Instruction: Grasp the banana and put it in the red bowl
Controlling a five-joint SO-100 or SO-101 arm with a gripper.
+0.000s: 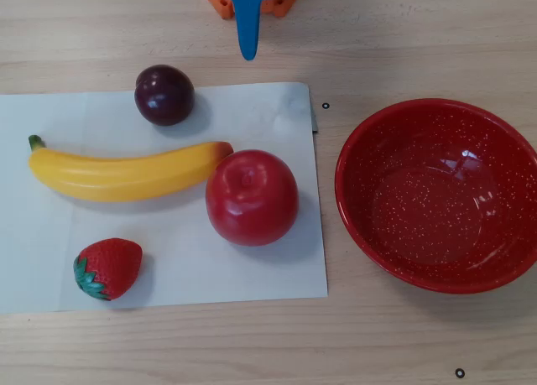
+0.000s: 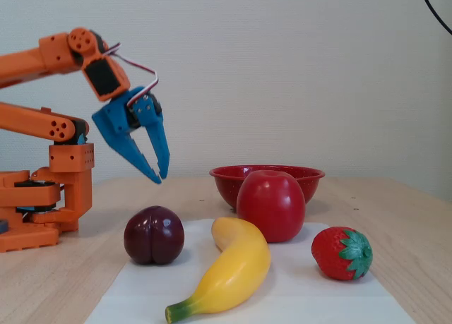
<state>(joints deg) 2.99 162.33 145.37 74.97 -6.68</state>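
Observation:
The yellow banana (image 1: pixel 126 174) lies on a white paper sheet (image 1: pixel 277 259), green stem to the left and orange-red end touching the red apple in the overhead view. It also shows in the fixed view (image 2: pixel 233 267). The red speckled bowl (image 1: pixel 369 133) stands empty to the right of the sheet, and its rim shows behind the apple in the fixed view (image 2: pixel 224 174). My blue gripper (image 1: pixel 248 54) hangs at the top edge, well above the table in the fixed view (image 2: pixel 160 178). Its fingers are nearly together and hold nothing.
A red apple (image 1: pixel 252 196) sits between the banana and the bowl. A dark plum (image 1: pixel 164 94) lies above the banana and a strawberry (image 1: pixel 109 267) below it. The orange arm base (image 2: pixel 42 204) stands at the left of the fixed view.

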